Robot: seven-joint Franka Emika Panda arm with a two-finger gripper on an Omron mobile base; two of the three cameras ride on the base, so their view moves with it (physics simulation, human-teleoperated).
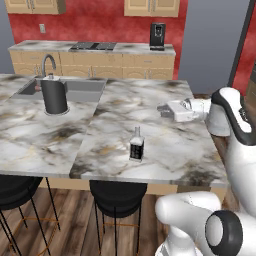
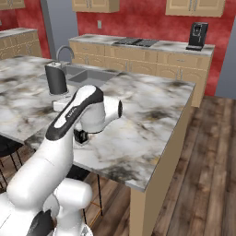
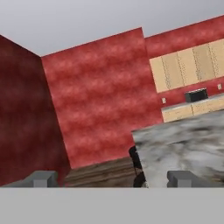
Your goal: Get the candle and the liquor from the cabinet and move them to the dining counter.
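Note:
The liquor [image 1: 136,145], a squat clear bottle with a black label and pale neck, stands upright on the marble dining counter [image 1: 165,150] near its front edge. My gripper [image 1: 162,109] hovers above the counter, behind and to the right of the bottle and apart from it, pointing left. In the hand view its fingertips [image 3: 42,178] stand wide apart, open with nothing between them. In the right base view my arm covers most of the liquor [image 2: 82,136]. The candle is out of view. Tan wall cabinets [image 1: 151,6] hang on the red back wall.
A tall dark cylinder [image 1: 54,95] stands by the inset sink [image 1: 80,90] with its curved faucet [image 1: 47,62]. Black stools [image 1: 117,197] sit under the counter's front edge. A back counter holds a cooktop [image 1: 93,46] and a black coffee machine [image 1: 157,36].

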